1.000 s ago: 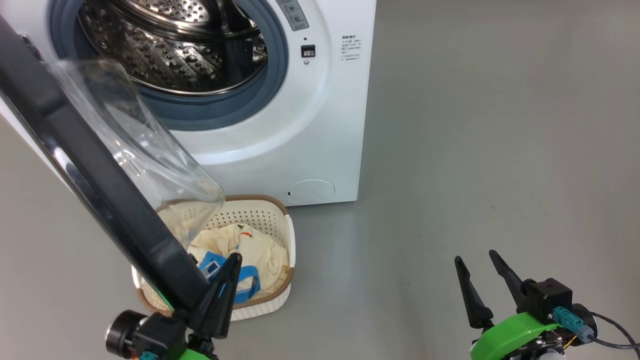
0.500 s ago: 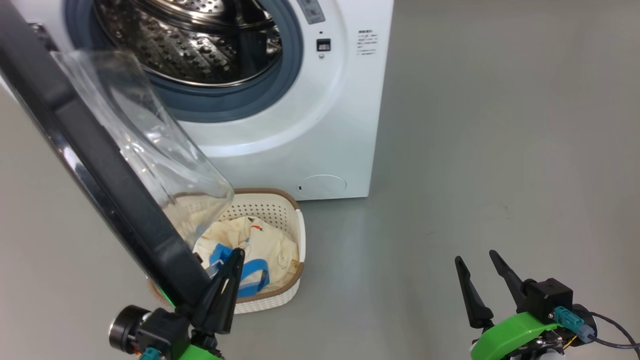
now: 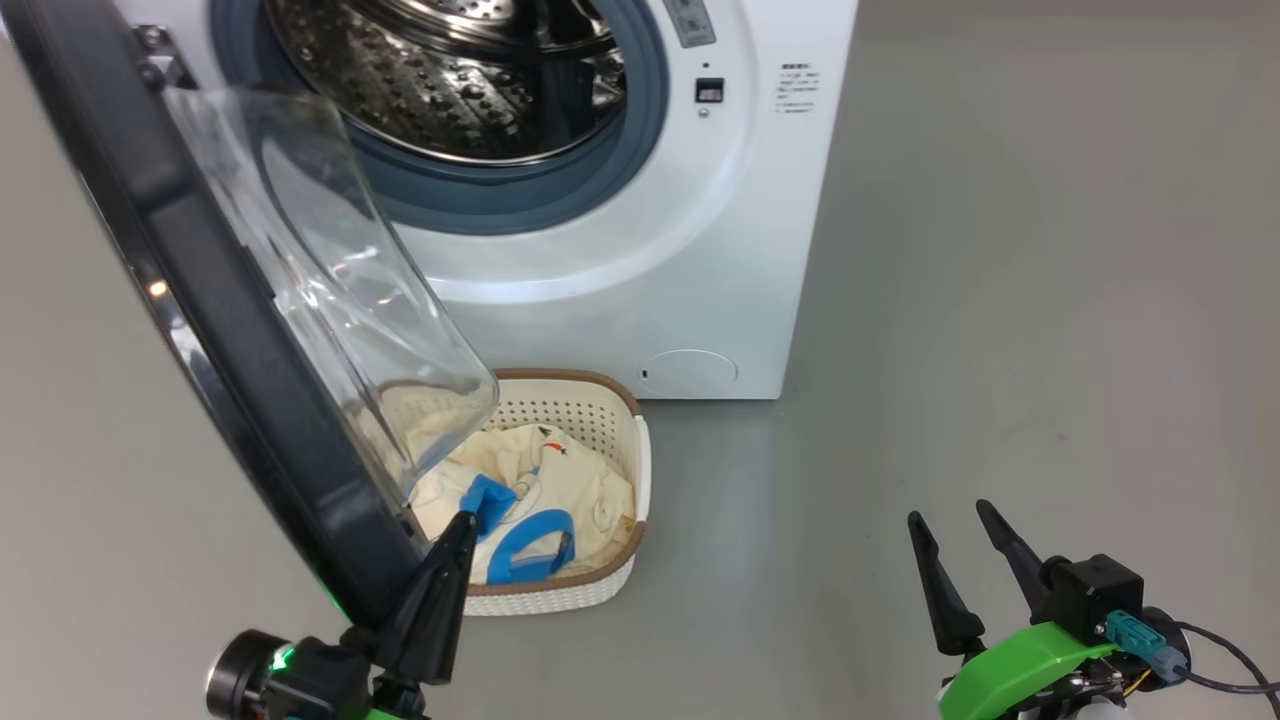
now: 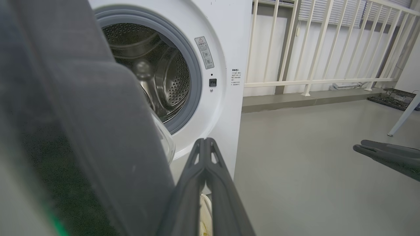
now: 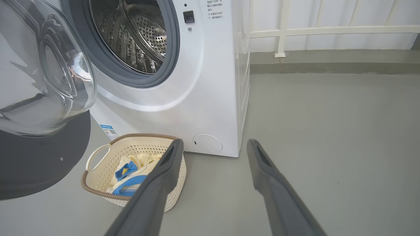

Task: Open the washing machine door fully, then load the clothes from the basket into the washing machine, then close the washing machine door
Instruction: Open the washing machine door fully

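Head view: shows the washing machine door (image 3: 230, 380) hanging open across the left of the frame, glass bowl (image 3: 340, 300) bulging toward the washing machine (image 3: 620, 290) at top centre. Places the basket (image 3: 560, 410) on the floor (image 3: 1000, 300) at lower centre, holding the clothes (image 3: 580, 490). Finds the left gripper (image 3: 462, 525) at lower left, jaws pressed together on nothing, just beside the door's lower rim; the right gripper (image 3: 950, 515) at lower right, jaws spread and empty.

Left wrist view: puts the dark door rim over the left half, closed jaws at bottom centre, steel drum (image 4: 164, 85) behind.

Right wrist view: frames basket and clothes at lower left beyond the parted jaws, drum mouth at upper left.
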Controlling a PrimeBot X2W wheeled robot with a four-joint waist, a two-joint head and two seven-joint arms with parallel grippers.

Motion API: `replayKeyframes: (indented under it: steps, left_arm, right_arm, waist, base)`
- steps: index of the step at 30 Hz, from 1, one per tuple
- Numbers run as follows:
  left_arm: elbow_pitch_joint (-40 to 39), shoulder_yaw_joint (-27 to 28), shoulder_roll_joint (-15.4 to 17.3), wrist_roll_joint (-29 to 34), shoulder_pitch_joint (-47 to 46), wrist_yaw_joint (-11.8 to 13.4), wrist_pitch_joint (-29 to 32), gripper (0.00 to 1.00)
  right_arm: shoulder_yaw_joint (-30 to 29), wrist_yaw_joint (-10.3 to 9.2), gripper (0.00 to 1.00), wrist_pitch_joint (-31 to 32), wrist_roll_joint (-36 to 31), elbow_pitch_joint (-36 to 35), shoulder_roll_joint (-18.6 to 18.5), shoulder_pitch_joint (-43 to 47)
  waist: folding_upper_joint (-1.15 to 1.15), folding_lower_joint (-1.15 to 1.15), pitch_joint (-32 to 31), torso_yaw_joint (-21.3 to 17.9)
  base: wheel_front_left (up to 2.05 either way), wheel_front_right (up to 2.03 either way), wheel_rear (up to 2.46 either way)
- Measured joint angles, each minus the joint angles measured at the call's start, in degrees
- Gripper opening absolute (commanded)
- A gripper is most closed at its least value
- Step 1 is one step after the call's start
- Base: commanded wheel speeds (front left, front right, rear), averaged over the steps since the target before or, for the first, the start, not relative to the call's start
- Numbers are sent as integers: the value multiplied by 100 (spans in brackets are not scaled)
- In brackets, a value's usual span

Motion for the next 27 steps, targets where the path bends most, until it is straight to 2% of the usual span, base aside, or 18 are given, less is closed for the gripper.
replayKeyframes:
  steps: [15,27]
  left_arm:
    - [145,495,-91,100,274,-34,-5,0]
    - [389,1329,-102,-183,387,220,-4,0]
  right_arm:
    - [40,0,100,0,15,111,0,-17]
    - [141,0,100,0,101,118,1,-17]
  waist:
    - [0,0,-174,499]
    - [0,0,-226,816]
  base:
    - [0,0,0]
    - [0,0,0]
